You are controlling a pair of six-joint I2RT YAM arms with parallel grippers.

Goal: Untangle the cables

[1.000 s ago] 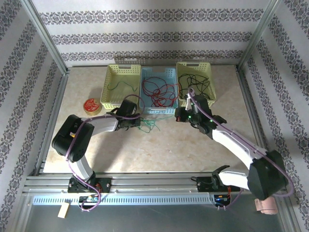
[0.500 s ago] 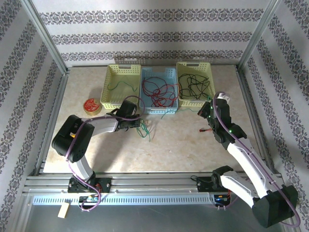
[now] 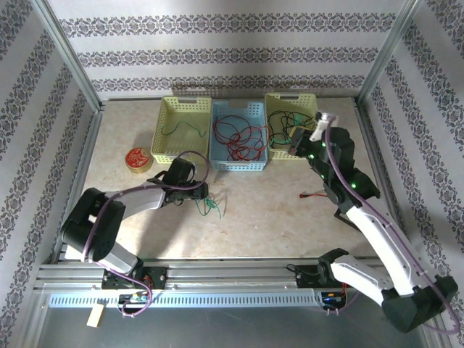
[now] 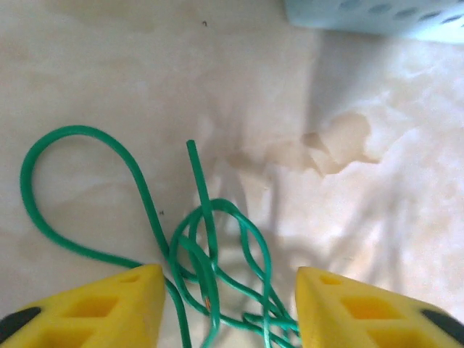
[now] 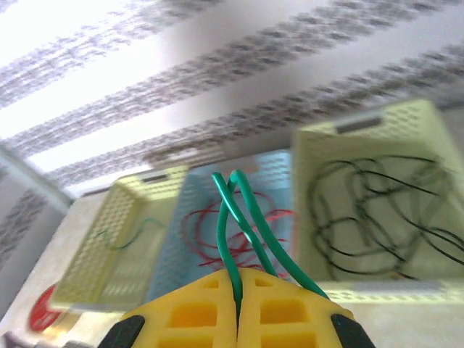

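The table [image 3: 254, 217] carries three baskets along the upper edge of the top view: a left basket [image 3: 174, 155] with one green wire, a blue basket [image 3: 239, 165] with the red cables [image 3: 235, 138], and a right basket [image 3: 290, 96] with the black cables [image 3: 279, 119].

The right gripper [image 3: 293, 145] is raised at the right basket. The left gripper [image 3: 203, 196] is low at the middle left, over a green tangle [image 3: 210, 206] on the table.

I judge that the step is sorting out the green cables. To do it well, the left gripper should close on one strand near the free end and hold it down, so that a pull is slow and no knot tightens.

The left wrist view shows the left gripper [image 4: 228, 290] spread, with the green tangle [image 4: 205, 217] lying loose between its fingers. The right wrist view shows the right gripper [image 5: 238, 279] pressed together on a green loop [image 5: 220, 217]. From above this grip is too small to tell. I cannot tell whether the green loop joins the green tangle.
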